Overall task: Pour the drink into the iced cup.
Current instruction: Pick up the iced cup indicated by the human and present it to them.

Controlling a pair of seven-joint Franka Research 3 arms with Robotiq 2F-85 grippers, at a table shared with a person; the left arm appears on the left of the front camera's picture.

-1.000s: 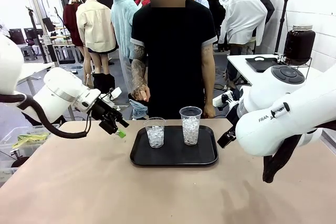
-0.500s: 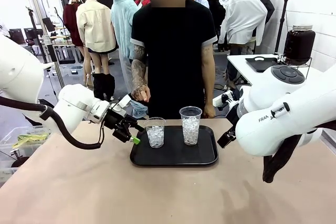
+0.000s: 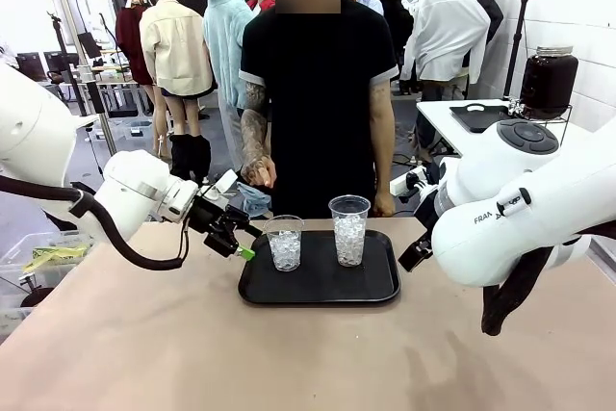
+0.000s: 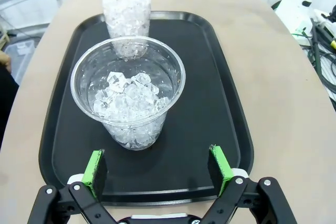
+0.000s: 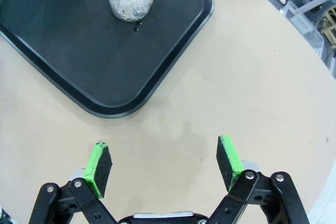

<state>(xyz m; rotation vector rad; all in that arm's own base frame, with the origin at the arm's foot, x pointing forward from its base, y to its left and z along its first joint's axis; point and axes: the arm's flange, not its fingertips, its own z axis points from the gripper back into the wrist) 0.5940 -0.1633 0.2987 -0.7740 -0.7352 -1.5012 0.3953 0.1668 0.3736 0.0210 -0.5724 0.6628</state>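
Note:
Two clear plastic cups of ice stand on a black tray (image 3: 318,283): a shorter cup (image 3: 284,243) on the left and a taller one (image 3: 349,230) to its right. My left gripper (image 3: 239,244) hovers open at the tray's left edge, just short of the shorter cup. In the left wrist view that cup (image 4: 128,98) sits slightly ahead of the open left gripper (image 4: 157,167), with the taller cup (image 4: 126,3) behind it. My right gripper (image 5: 164,163) is open over bare table beside the tray (image 5: 79,51). The drink, near-black liquid in a lidded jar (image 3: 549,79), stands on a side table at the back right.
A person in a black shirt stands at the far edge behind the tray, one hand (image 3: 258,172) raised at the left, the other (image 3: 385,204) near the table edge. My bulky right arm (image 3: 510,209) fills the right side. Tan table (image 3: 192,353) spreads in front of the tray.
My left gripper swung right from the table's left side to the tray's left edge near the shorter cup, then eased back a little. The right arm, cups and person stayed still.

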